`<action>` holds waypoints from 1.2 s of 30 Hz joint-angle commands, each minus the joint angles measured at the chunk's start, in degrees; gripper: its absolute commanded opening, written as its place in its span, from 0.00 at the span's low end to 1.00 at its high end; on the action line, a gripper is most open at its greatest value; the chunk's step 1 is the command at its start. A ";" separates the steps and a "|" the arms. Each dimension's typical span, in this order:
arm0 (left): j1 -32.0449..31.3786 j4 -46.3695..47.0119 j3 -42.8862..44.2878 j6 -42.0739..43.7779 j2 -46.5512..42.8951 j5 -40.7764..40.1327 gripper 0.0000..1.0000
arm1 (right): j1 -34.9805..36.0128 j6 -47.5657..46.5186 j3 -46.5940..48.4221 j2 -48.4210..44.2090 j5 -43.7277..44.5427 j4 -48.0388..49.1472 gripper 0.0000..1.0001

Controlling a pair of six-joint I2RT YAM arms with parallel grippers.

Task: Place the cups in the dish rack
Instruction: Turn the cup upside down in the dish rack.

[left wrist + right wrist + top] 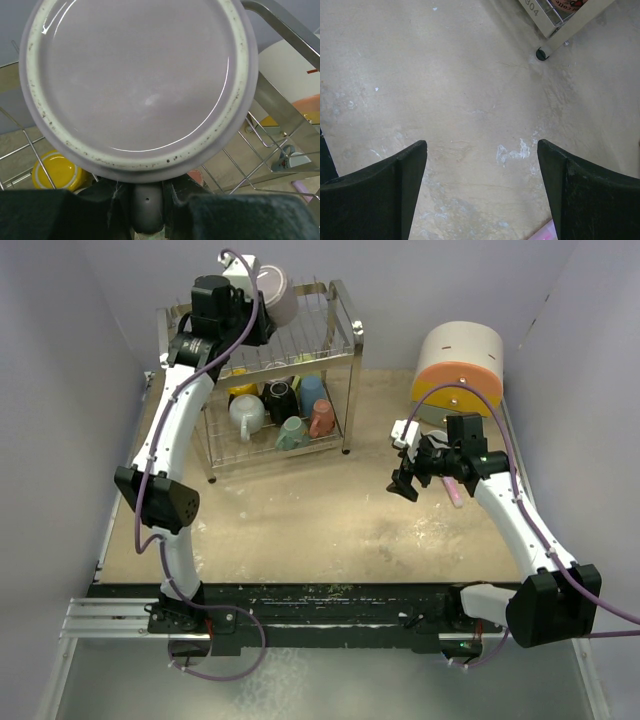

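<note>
The chrome dish rack (340, 320) stands at the far left. My left gripper (262, 312) is shut on the handle of a lilac mug (277, 292) and holds it over the rack's top tier; the left wrist view shows the mug's underside (140, 80) filling the frame and the handle (147, 207) between my fingers. Several mugs lie on the lower tier: white (246, 414), black (279, 398), blue (312, 391), teal (291, 432), pink (321, 418), yellow (55, 172). My right gripper (404, 483) is open and empty over bare table (470, 100).
The round white-orange-yellow drawer unit (459, 368) stands at the far right. A small flat pink bar (454, 490) lies by my right wrist, its corner in the right wrist view (542, 232). A rack foot (541, 53) shows in the right wrist view. Grey walls enclose the table.
</note>
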 commanded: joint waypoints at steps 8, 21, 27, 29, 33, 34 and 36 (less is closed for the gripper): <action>0.42 7.53 5.45 2.32 0.23 3.03 0.11 | -0.07 -0.97 0.00 -1.35 0.15 1.10 0.95; 0.40 6.11 5.35 2.50 1.11 3.92 0.19 | -0.05 -1.29 0.01 -1.53 0.21 1.07 1.00; 0.37 6.01 5.19 2.70 0.90 4.32 0.22 | -0.04 -1.46 -0.09 -1.61 0.05 1.04 1.00; 0.35 6.09 5.13 2.53 0.77 4.62 0.23 | -0.01 -1.47 -0.04 -1.63 0.06 0.99 1.00; 0.35 6.63 4.87 2.16 0.27 5.44 0.27 | -0.06 -1.55 -0.06 -1.71 -0.03 1.04 1.00; 0.35 6.81 4.72 2.07 0.14 5.56 0.28 | 0.00 -1.56 -0.07 -1.71 -0.03 0.98 1.00; 0.35 7.17 4.26 1.95 -0.27 5.68 0.29 | -0.05 -1.54 -0.04 -1.71 -0.04 0.97 1.00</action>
